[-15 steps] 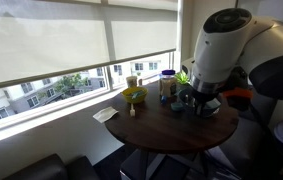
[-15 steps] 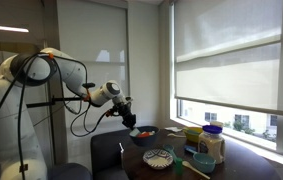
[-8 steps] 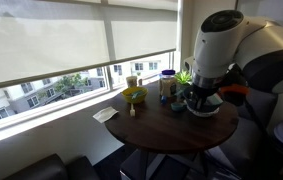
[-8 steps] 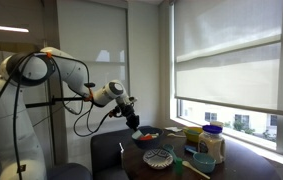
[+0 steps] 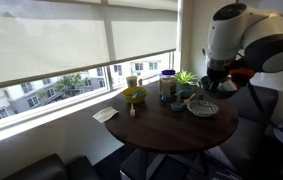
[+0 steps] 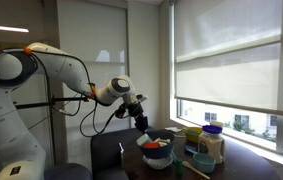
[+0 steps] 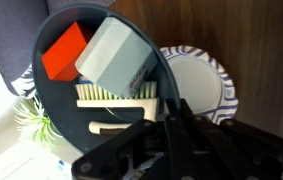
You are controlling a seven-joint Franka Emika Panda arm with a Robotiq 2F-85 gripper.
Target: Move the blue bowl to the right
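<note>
While your gripper clamps the bowl by its near rim, the bowl spreads beyond the fingers, partly covering the plate.

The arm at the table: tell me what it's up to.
The arm holds the blue bowl by its rim in its hand, which looks shut on it. In the bowl lie an orange block, a grey block and a brush. The bowl appears to be held up off the table, next to the plate, and is not yet set down.
</note>
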